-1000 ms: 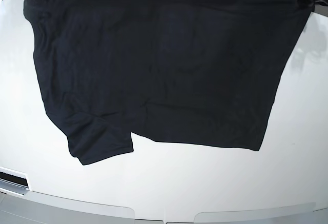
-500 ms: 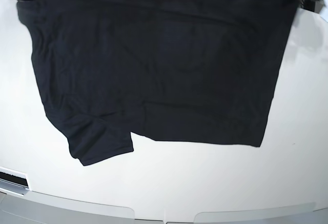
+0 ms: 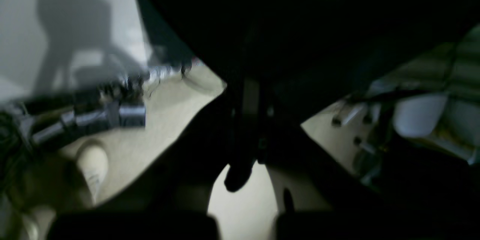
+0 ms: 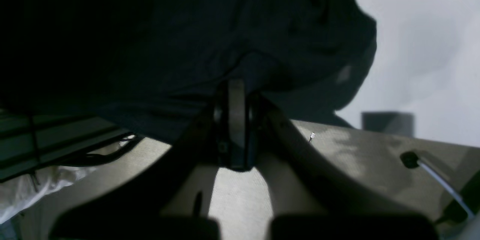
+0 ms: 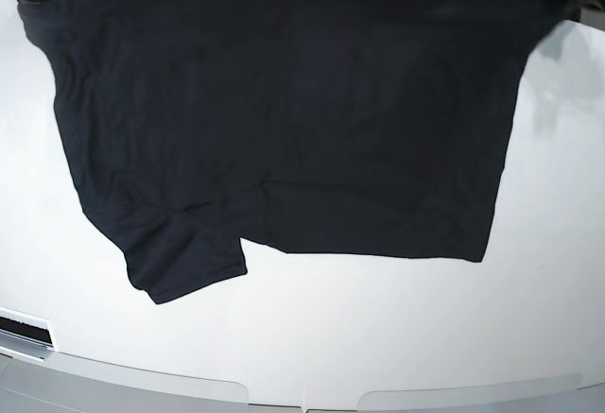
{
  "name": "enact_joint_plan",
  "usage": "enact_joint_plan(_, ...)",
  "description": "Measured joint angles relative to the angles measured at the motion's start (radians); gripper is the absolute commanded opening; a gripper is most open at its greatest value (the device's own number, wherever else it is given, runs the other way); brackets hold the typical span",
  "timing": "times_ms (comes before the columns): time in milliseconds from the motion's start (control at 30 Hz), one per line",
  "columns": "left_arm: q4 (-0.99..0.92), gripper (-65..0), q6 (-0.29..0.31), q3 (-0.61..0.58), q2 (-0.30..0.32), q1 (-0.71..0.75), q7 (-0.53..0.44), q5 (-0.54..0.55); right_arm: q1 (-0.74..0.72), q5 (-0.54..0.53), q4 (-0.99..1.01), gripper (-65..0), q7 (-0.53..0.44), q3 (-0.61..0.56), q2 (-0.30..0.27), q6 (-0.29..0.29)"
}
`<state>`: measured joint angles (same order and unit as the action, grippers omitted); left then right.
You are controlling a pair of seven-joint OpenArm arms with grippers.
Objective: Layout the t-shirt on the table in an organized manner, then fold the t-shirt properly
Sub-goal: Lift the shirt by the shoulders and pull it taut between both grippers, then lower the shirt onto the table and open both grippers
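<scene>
left wrist: my left gripper (image 3: 245, 127) pinched on black t-shirt (image 3: 300, 26) edge. right wrist: my right gripper (image 4: 236, 127) pinched likewise. base: t-shirt spread over white table (image 5: 378, 337), one sleeve (image 5: 184, 262) showing. soft, light, limp; best held at corners.

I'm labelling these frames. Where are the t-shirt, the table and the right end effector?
t-shirt (image 5: 284, 120): base view, middle of the spread black cloth.
table (image 5: 378, 337): base view, bare white top just past the shirt's lower edge.
right end effector (image 4: 236, 93): right wrist view, tips pinched shut on the cloth.
</scene>
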<state>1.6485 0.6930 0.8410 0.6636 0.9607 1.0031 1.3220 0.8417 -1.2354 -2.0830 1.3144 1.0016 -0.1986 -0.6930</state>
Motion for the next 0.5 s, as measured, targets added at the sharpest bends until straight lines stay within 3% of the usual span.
enact_joint_plan(100, 0.0, -65.0, 0.0, 0.012, 0.013, -0.003, -0.002, 0.052, 0.0, -0.044, 0.0, -65.0, -0.001, 0.0, 0.0, 0.0)
enact_joint_plan(500, 0.0, -65.0, -0.001, 0.01, 0.003, -0.121, 0.008, 0.047, -0.003, -0.056, 0.0, -65.0, -0.003, -0.056, -0.001, 0.0)
